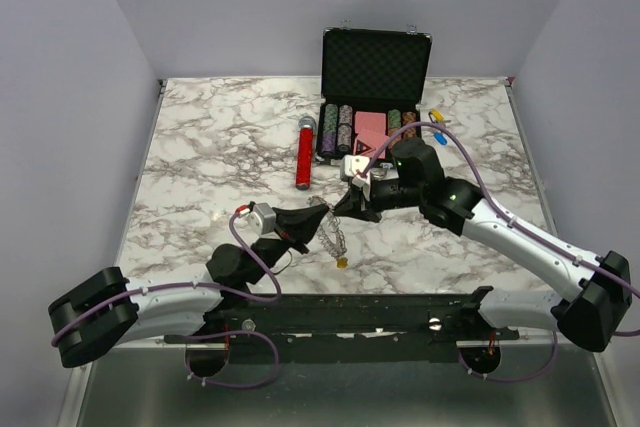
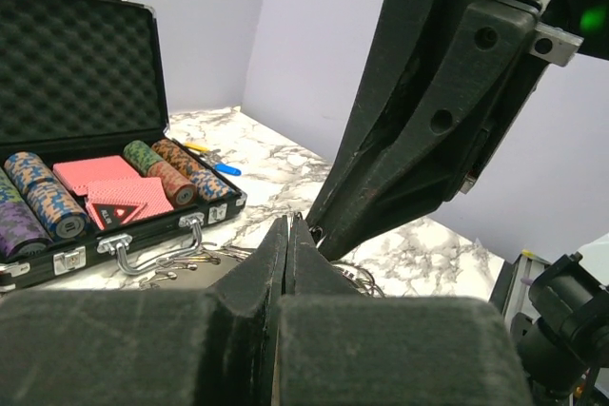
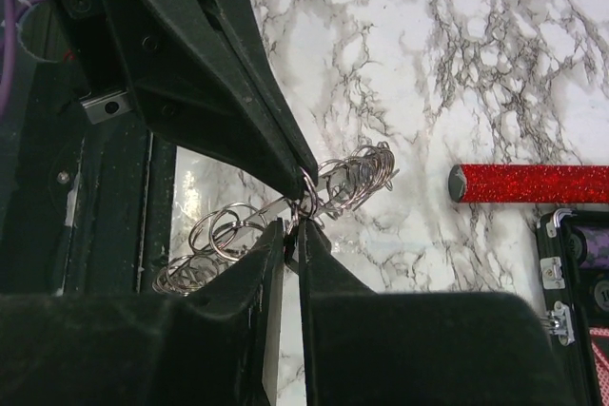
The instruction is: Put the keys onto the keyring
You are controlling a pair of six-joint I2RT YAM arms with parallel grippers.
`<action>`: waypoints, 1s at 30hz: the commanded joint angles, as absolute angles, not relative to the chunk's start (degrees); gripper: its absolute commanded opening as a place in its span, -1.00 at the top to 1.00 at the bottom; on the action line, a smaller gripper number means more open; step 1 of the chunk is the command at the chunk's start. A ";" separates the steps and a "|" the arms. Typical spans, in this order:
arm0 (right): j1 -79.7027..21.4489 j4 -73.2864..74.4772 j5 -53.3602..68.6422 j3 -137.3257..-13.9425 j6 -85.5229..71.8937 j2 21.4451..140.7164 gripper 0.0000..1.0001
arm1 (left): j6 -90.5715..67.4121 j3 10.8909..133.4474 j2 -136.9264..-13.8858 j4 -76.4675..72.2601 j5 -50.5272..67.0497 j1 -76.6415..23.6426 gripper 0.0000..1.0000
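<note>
From above, the left gripper [image 1: 322, 215] and right gripper [image 1: 352, 205] meet tip to tip over the marble table [image 1: 220, 147]. The keyring [image 1: 337, 237] trails from them toward 6 o'clock, a thin wire hoop strung with small silver rings and a yellow tag. A glittery red cylinder [image 1: 304, 152] lies at 11 o'clock, and the foam-lined black case [image 1: 375, 67] at 12.

In the left wrist view, the left claw is pressed fully closed. It is apparently pinching the ring's wire, though no metal shows between the pads. The keyring's small wire rings show at 9 o'clock, by the case handle.

In the right wrist view, the right claw's jaws stand a narrow slit apart, with a wire loop just at their tips. The wire looks springy and slick. The step likely wants the left claw holding dead steady while the right works at the wire rings in small, unhurried pushes.
</note>
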State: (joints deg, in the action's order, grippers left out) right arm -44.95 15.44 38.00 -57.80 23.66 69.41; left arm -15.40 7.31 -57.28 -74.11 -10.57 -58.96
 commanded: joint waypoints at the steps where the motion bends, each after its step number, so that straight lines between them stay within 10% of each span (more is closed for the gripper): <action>1: -46.14 18.54 40.08 -57.65 27.24 67.68 0.58 | -16.17 7.74 -58.01 -91.14 -10.55 -58.80 1.00; 30: -42.36 13.80 51.14 -55.64 16.17 66.97 0.38 | -16.35 2.90 -49.66 -86.32 2.37 -58.71 1.00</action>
